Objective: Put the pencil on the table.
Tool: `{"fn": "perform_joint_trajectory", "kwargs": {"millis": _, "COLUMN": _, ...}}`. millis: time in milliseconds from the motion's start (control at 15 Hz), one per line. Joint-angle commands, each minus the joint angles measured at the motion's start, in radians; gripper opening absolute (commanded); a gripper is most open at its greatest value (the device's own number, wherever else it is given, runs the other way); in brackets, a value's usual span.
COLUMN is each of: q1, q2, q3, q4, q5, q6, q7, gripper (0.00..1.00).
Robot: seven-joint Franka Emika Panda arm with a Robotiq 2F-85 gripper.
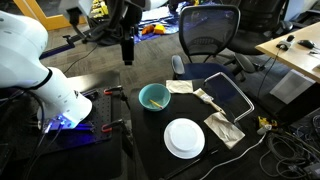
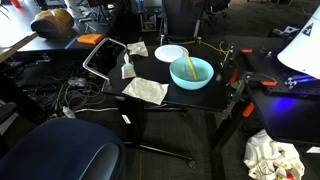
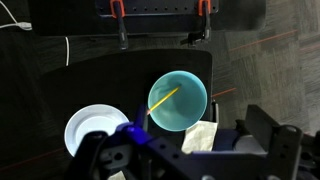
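On the black worktop (image 3: 100, 70), the yellow pencil (image 3: 163, 103) is seen leaning inside the teal bowl (image 3: 192, 115), one end resting at the rim, so it is not yet laid on the worktop itself. A white plate (image 3: 85, 130) is set just beside the bowl. The hand (image 3: 185, 165) is held high with fingers (image 3: 268, 140) spread and empty, probably readied for a reach from above; the pencil is found below and ahead of it, well apart.

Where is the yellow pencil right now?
In the wrist view, the pencil leans inside the teal bowl in the middle, just right of the white plate on the black table.
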Motion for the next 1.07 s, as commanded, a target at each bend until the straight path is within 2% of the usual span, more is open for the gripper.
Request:
{"fn": "perform_joint_trajectory", "kwargs": {"millis": 0, "q1": -0.032, "q2": 0.074, "q3": 0.069, "q4": -0.06, "q5": 0.054, "q6": 0.162, "q7": 0.128, "gripper": 1.0}}
{"fn": "perform_joint_trajectory", "kwargs": {"millis": 400, "q1": -0.038, "q2": 0.2, "q3": 0.134, "q4": -0.136, "q5": 0.111, "q6": 0.422, "q7": 0.319, "gripper": 1.0}}
{"fn": "perform_joint_trajectory", "kwargs": {"millis": 1000, "q1": -0.017, "q2": 0.42, "q3": 0.201, "q4": -0.175, "q5": 0.176, "q6": 0.714, "q7": 0.54, "gripper": 1.0}}
